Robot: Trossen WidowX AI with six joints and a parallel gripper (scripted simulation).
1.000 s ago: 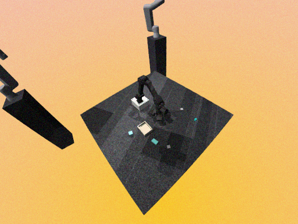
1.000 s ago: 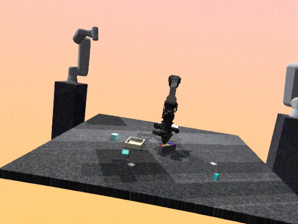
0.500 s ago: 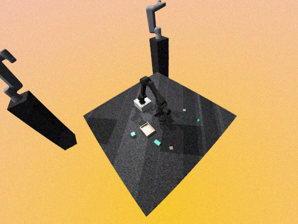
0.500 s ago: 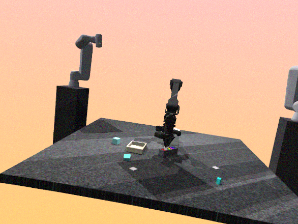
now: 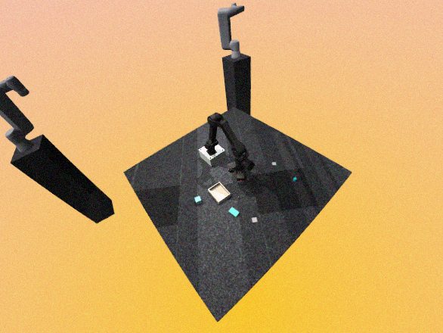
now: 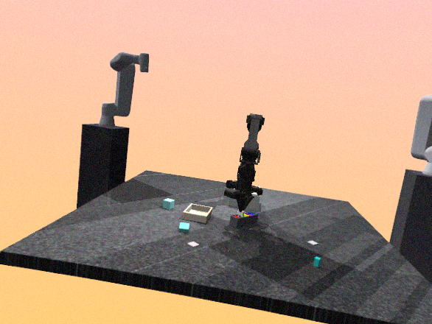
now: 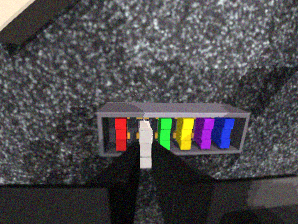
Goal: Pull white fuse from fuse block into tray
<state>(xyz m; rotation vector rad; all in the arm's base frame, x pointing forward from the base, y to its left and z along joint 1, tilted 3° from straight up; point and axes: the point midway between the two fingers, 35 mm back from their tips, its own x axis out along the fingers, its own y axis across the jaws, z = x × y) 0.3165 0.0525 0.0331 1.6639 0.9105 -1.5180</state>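
Observation:
The white fuse [image 7: 145, 131] stands upright between the fingertips of my gripper [image 7: 145, 147] [image 6: 241, 210], which is shut on it. In the wrist view it reaches higher than the other fuses and overlaps the near wall of the dark fuse block [image 7: 175, 110] [image 6: 243, 222]. Whether its lower end is clear of the block is hard to tell. The red fuse [image 7: 121, 134] and the green fuse [image 7: 165, 134] stand in the block on either side of it. The yellow [image 7: 185, 134], purple [image 7: 204, 134] and blue [image 7: 225, 133] fuses follow. The beige tray [image 5: 219, 192] [image 6: 195, 218] [image 7: 11, 9] holds nothing that I can see.
A cyan cube [image 5: 198, 199] [image 6: 169, 203] and a cyan block [image 5: 233, 212] [image 6: 184, 227] lie near the tray. A smaller cyan block [image 5: 295, 178] [image 6: 317, 261] stands farther off. Two flat pale squares [image 5: 254, 219] [image 6: 312, 242] lie on the table. Two grey arms stand on pedestals outside.

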